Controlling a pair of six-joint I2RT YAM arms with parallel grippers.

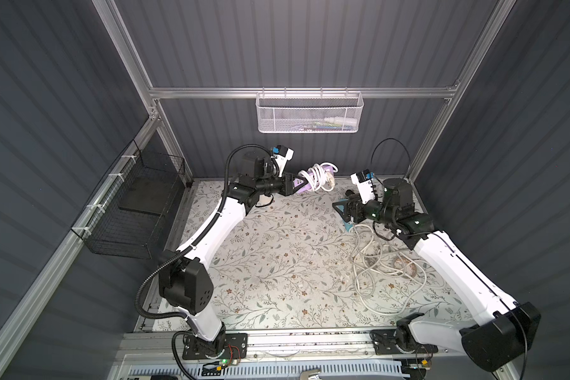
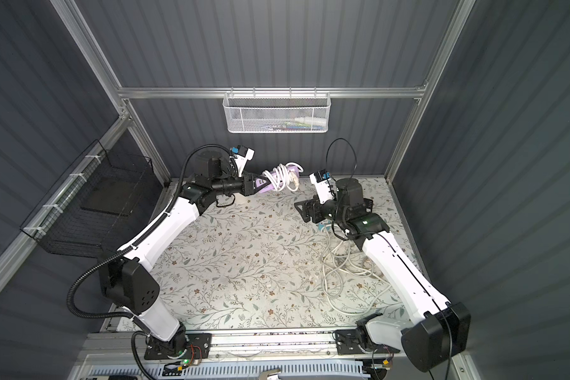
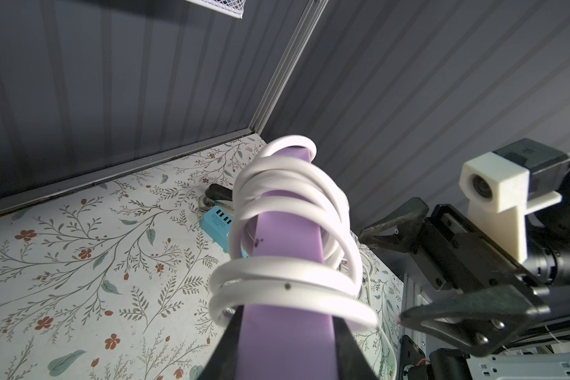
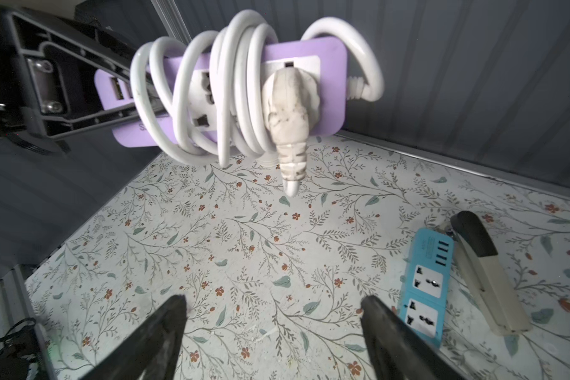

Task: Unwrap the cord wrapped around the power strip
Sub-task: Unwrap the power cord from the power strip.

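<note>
The purple power strip (image 4: 333, 65) is held off the table near the far edge, at about mid-width, with its long axis running left to right. The white cord (image 4: 237, 82) is wound around its body in several loose turns, and one loop stands clear of the strip's right end. The plug (image 4: 290, 112) lies against the socket face, its tail hanging past the strip's lower edge.

The left gripper (image 1: 292, 185) has its jaws clamped on the strip's left end, by the USB ports. The right gripper (image 4: 273, 332) has its jaws spread wide with nothing between them. It faces the strip from the right, with open air between the two.

The table (image 1: 260, 263) has a floral surface that is bare across the centre and left. At far right lies a blue power strip (image 4: 425, 289), flat, with a stapler (image 4: 484, 273) just beside it. A tangle of loose cords (image 1: 382, 263) covers the right side and passes under the right arm. The back wall (image 1: 310, 59) stands close behind the held strip.
</note>
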